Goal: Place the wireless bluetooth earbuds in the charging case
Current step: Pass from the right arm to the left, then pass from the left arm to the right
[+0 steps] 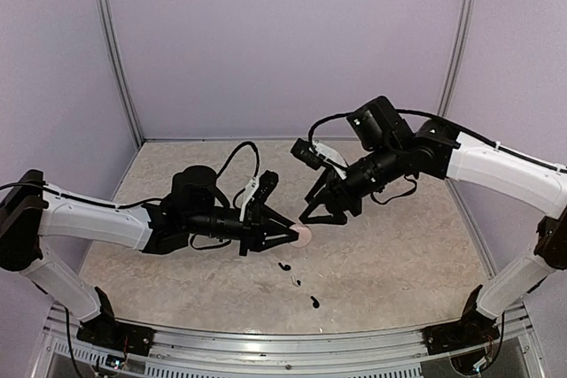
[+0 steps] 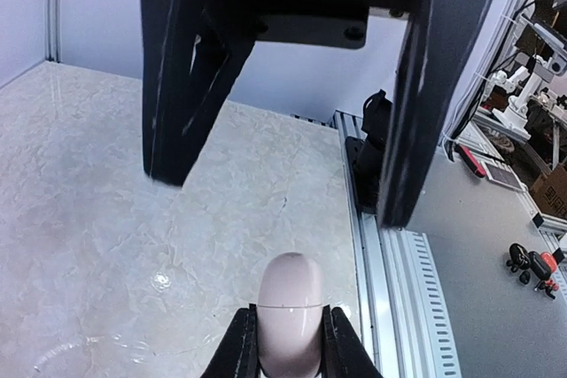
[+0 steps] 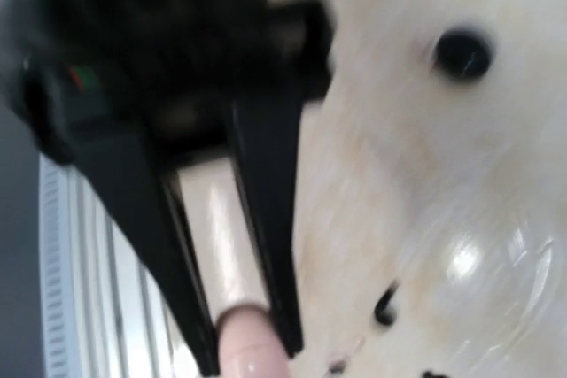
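Note:
My left gripper [image 1: 299,236] [image 2: 290,312] is shut on a pale pink rounded object [image 1: 305,235] [image 2: 289,282] with a seam across it, held above the table. My right gripper [image 1: 323,218] hangs just beyond it, open, with its two fingers [image 2: 177,86] spread wide and nothing between them. Its own fingers are outside the blurred right wrist view, which shows the left fingers [image 3: 266,201] around the pink object [image 3: 252,347]. A small round black thing lies on the table near the front. Two tiny black earbuds [image 1: 283,266] [image 1: 299,282] lie nearer the front edge than it.
An aluminium rail [image 1: 266,343] [image 2: 390,289] runs along the table's near edge, in front of the left gripper. Purple walls and metal posts [image 1: 115,59] close the table in at the sides and the back.

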Available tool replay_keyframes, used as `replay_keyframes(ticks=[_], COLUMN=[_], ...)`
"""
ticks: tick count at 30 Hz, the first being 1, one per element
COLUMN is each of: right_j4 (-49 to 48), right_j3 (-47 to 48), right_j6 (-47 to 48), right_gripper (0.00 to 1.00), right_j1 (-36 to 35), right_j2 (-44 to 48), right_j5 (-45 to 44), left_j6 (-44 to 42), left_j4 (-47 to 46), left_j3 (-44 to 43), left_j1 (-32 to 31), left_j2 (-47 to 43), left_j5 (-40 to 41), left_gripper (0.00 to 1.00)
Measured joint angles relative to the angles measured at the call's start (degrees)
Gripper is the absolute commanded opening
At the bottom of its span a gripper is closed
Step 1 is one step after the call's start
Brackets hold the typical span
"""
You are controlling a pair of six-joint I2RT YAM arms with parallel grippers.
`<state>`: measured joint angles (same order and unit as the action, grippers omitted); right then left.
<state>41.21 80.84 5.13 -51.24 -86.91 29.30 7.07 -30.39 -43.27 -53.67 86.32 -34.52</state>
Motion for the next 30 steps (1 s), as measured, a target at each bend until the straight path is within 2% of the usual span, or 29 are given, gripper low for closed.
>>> replay_keyframes(ticks=[5, 10, 14, 23, 30], right_j4=[-12.59, -25.38, -30.80, -45.51, -53.70], right_j3=[-7.04, -15.56, -18.08, -22.62, -22.73], right_j6=[-3.63, -8.15, -9.33, -11.28, -13.27], right_gripper=[0.80, 0.80, 0.74, 0.60, 0.54], right_j1=[0.26, 0.26, 0.26, -0.26, -1.57], right_j2=[12.02, 19.71, 19.63, 17.59, 14.45], right_j5=[-3.13, -7.26, -6.91, 0.35, 4.68], left_j6=[2.78, 6.43, 8.48, 13.07, 14.29], left_j4=[-3.98, -10.51, -14.91, -24.55, -28.96], left_j3=[0.46, 1.16, 1.16, 2.60, 3.85], left_j1=[0.33, 0.79, 0.87, 0.50, -0.68], left_j2=[-2.29, -7.21, -10.40, -11.93, -11.89], left_j5=[0.48, 2.84, 5.16, 10.05, 12.72], left_gripper=[0.11, 0.10, 0.09, 0.09, 0.09])
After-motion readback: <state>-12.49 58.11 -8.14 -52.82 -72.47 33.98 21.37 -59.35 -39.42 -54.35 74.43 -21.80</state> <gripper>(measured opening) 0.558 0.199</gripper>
